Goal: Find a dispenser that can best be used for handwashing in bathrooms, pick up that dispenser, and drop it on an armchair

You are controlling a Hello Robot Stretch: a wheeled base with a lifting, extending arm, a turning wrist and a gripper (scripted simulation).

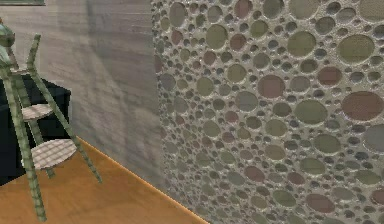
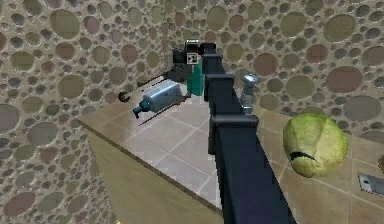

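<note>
- The gripper (image 2: 133, 103) shows in the arm side view at the far end of the dark arm (image 2: 240, 150), over the back corner of a tiled bench (image 2: 170, 140).
- Its two thin fingers (image 2: 145, 85) point toward that view's left. How far apart they stand cannot be told.
- A pale blue-grey bottle (image 2: 162, 98) with a dark blue pump end lies tilted right at the gripper's far end, with the bench top behind it. Whether the gripper has hold of it cannot be told.
- A teal bottle (image 2: 198, 78) with a dark top stands upright on the bench, just beside the arm's white marker squares (image 2: 190, 66) and close to the pebble wall (image 2: 80, 50).
- The pale blue-grey bottle is the dispenser, as its pump end shows.
- Right of the arm stands a small chrome fitting (image 2: 248, 90). Further right lies a round yellow-green ball (image 2: 315, 143), well apart from the bottles.
- A small grey object (image 2: 368, 182) sits at the bench's right edge.
- In the forward view, a wall of round pebbles (image 1: 270, 110) meets a grey streaked wall (image 1: 100, 70) above a wooden floor (image 1: 110, 195).
- At that view's left a green ladder-shaped stand (image 1: 35, 120) carries two round shelves, with a dark cabinet (image 1: 55, 100) behind it.
</note>
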